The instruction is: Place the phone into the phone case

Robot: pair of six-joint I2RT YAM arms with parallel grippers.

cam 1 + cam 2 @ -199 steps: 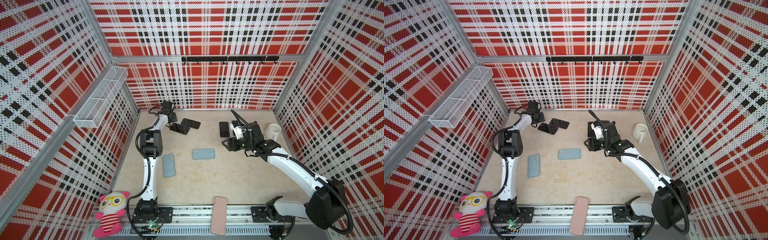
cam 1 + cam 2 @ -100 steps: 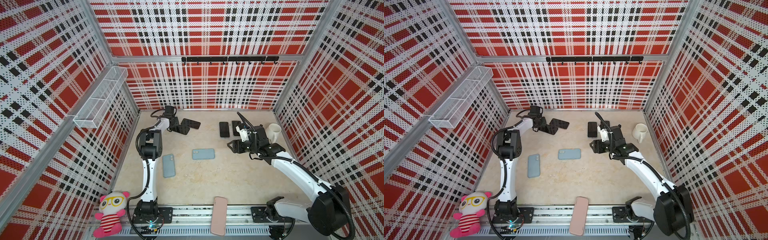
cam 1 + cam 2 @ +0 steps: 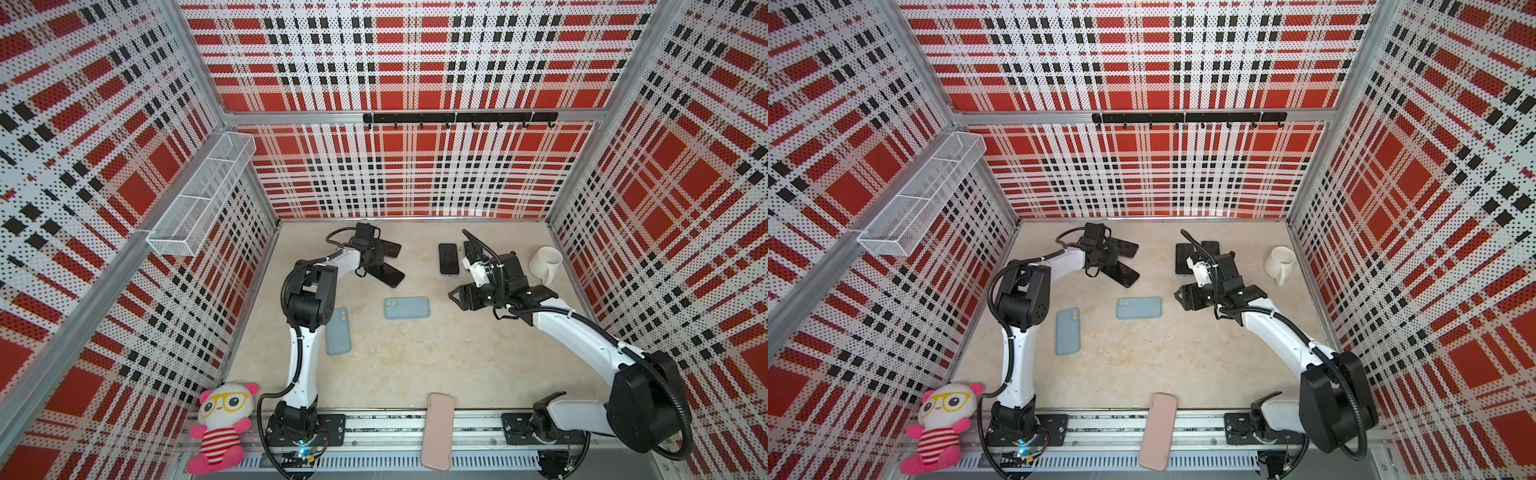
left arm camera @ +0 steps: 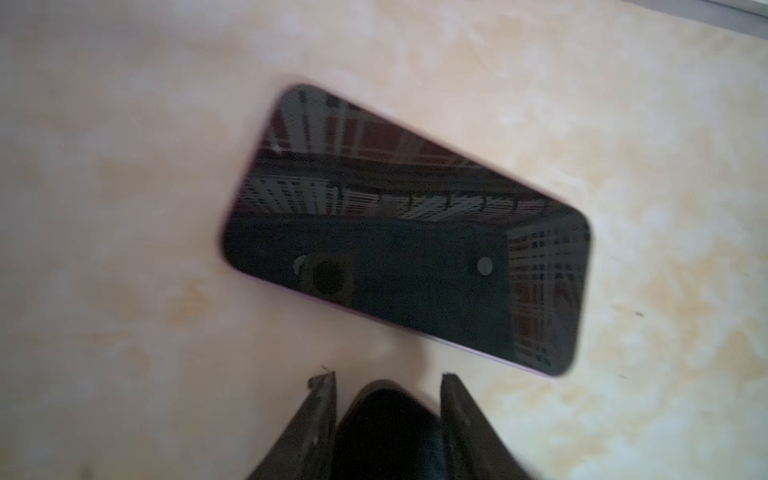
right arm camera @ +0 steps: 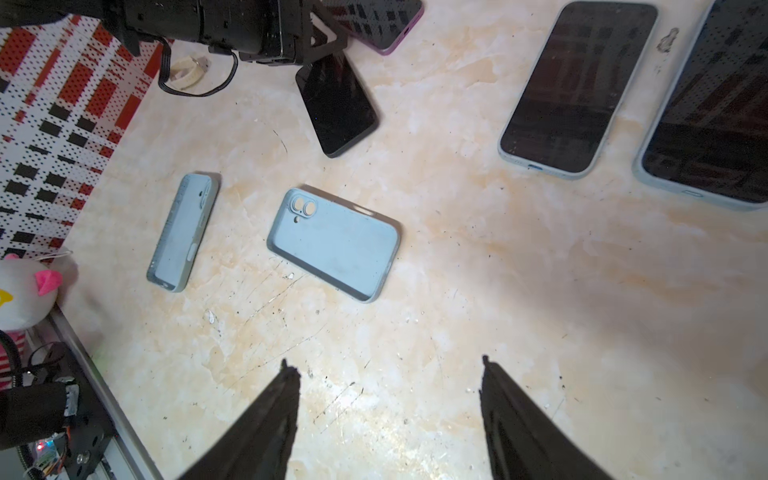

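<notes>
Left gripper (image 4: 387, 377): jaws narrowed, straddling one short end of the black phone (image 5: 336, 104). Blur hides whether the pads actually clamp it, so I cannot tell if it's gripped. The phone lies flat, screen up, at back left of the table, long axis diagonal, free end pointing toward the table's middle. Purple phone (image 4: 407, 232) lies just beyond the fingertips, flat, screen up, apart from the jaws.

Key relation: the pale blue case (image 3: 406, 307) sits frontward of this gripper, toward centre, cavity seemingly up, long axis crosswise in both top views. The phone's axis looks skewed to the case's, so it likely needs a turn before seating.

Right gripper (image 5: 385, 363) is open wide, empty, over bare table. It is the nearer one to that case, off its short end, well placed to steady it.

Second pale blue case (image 3: 337, 332) lies beside the left arm, long axis front-to-back. Two pale-rimmed phones (image 5: 577, 87) at back right look already cased.

Tabletop (image 3: 415, 365): beige marbled, scuffed, flat. Room: white mug (image 3: 545, 262), pink case (image 3: 437, 430) on the front rail, plush toy (image 3: 220, 424), plaid perforated walls (image 3: 395, 62).
</notes>
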